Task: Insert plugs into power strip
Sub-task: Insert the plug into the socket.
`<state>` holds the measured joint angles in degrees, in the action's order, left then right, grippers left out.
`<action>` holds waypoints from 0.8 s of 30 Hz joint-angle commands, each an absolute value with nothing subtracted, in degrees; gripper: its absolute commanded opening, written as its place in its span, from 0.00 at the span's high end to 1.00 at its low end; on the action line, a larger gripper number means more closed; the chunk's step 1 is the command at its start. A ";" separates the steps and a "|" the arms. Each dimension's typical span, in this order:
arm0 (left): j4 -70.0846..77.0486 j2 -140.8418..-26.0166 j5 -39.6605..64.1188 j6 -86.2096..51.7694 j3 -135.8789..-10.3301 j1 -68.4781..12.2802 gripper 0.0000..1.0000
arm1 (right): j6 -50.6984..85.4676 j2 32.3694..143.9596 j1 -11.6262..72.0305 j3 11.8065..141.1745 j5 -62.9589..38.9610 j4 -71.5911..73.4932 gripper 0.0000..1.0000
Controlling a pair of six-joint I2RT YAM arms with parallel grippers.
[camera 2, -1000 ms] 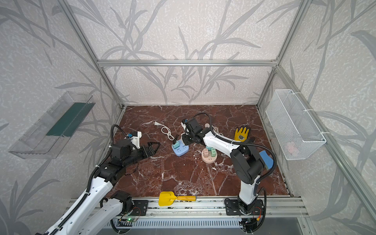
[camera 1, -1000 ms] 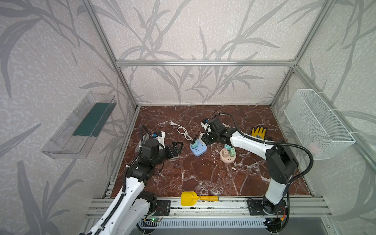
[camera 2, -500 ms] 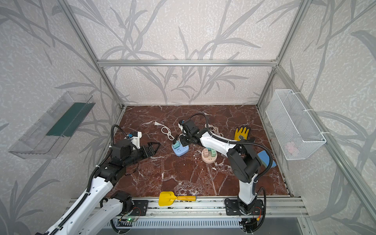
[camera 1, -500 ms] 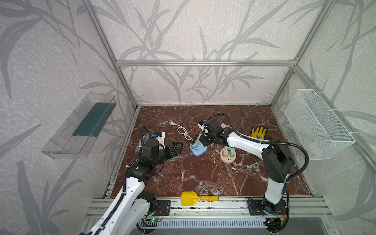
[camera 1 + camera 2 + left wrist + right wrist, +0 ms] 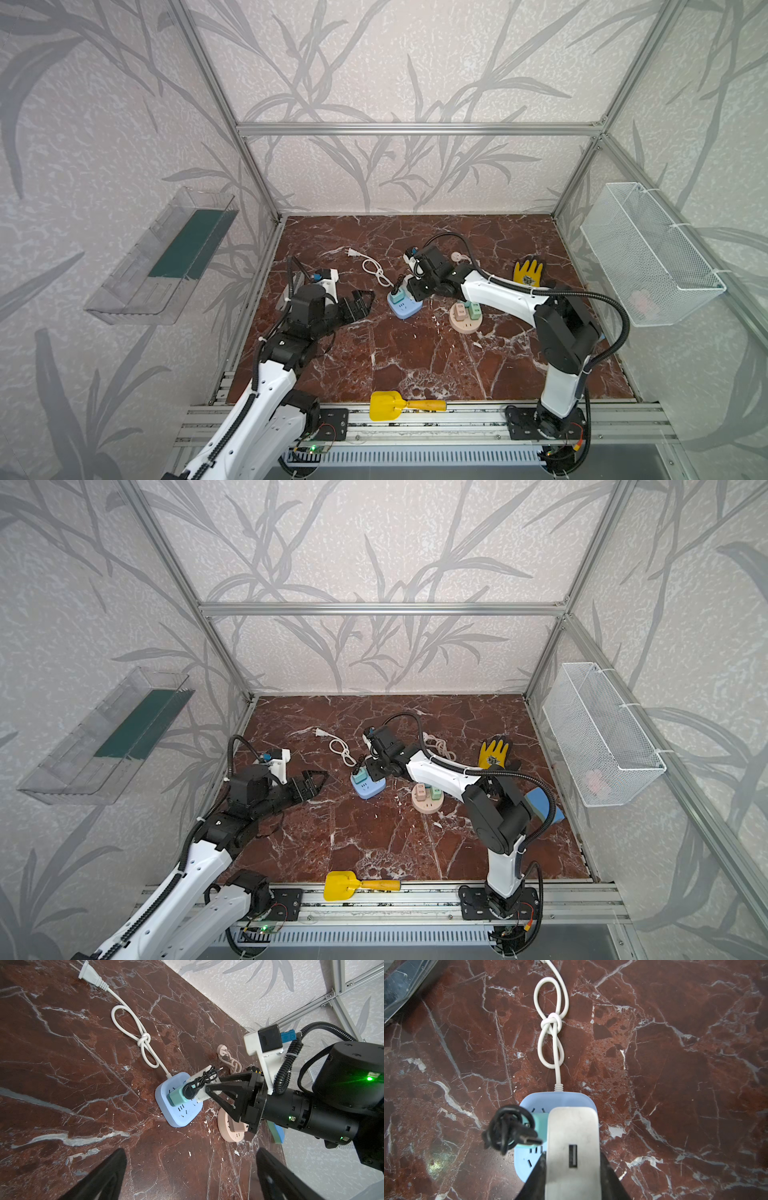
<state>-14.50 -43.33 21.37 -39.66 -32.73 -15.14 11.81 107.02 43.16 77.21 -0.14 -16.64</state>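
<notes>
Writing is scarce: the white charger block (image 5: 573, 1126) shows only a plain USB slot on its end face, and the print on the back of the yellow glove (image 5: 528, 272) is too small to read. The block is flat, squarish and round-cornered. The right tool (image 5: 212, 1084) pinches it by its two broad sides, with a coiled black cable (image 5: 506, 1130) hanging beside it. The block sits tilted over the pale blue power strip (image 5: 182, 1115), just beside a teal cube adapter (image 5: 176, 1096) that stands plugged into the strip's top face. Whether the block's prongs are in a socket cannot be told. The strip lies on the marbled red bench (image 5: 62, 1064), near its middle, and its knotted white cord (image 5: 553, 1020) runs away toward the back wall. Close by, a round pink strip (image 5: 465, 328) carries a pink cube (image 5: 459, 309) and a green cube (image 5: 473, 309) side by side. The left tool (image 5: 191, 1153) hangs above the bench with its fingers spread wide, holding nothing, well apart from the blue strip.
</notes>
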 commanded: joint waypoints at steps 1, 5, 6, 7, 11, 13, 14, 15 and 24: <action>-13.30 -43.42 21.92 -40.08 -31.81 -14.85 0.03 | 10.73 106.50 43.59 78.14 1.75 -16.37 1.00; -12.79 -43.85 22.15 -40.32 -31.60 -14.78 0.03 | 10.55 107.01 43.76 78.33 1.58 -16.72 1.00; -12.80 -43.94 22.15 -40.26 -31.64 -14.77 0.03 | 10.55 107.18 43.85 78.31 1.65 -16.70 1.00; -12.76 -43.95 22.17 -40.25 -31.64 -14.81 0.03 | 10.59 107.28 43.94 78.31 1.58 -16.71 1.00; -12.57 -44.17 22.24 -40.25 -31.55 -14.77 0.03 | 10.72 107.06 44.39 77.96 1.98 -16.85 1.00; -12.53 -44.30 22.35 -40.34 -31.47 -14.77 0.03 | 10.79 106.97 44.42 77.63 1.98 -16.66 1.00; -12.40 -44.40 22.39 -40.34 -31.40 -14.77 0.03 | 10.90 106.96 44.47 77.53 2.20 -16.70 1.00; -12.40 -44.51 22.46 -40.34 -31.38 -14.78 0.03 | 10.90 106.96 44.62 77.44 2.79 -16.84 1.00; -12.13 -44.47 22.66 -40.60 -31.29 -14.68 0.03 | 10.82 107.03 45.00 76.95 4.63 -16.97 1.00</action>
<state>-13.21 -44.49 22.24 -40.14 -31.97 -14.98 10.92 107.02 44.64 77.01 3.22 -16.91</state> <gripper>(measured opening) 0.971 0.340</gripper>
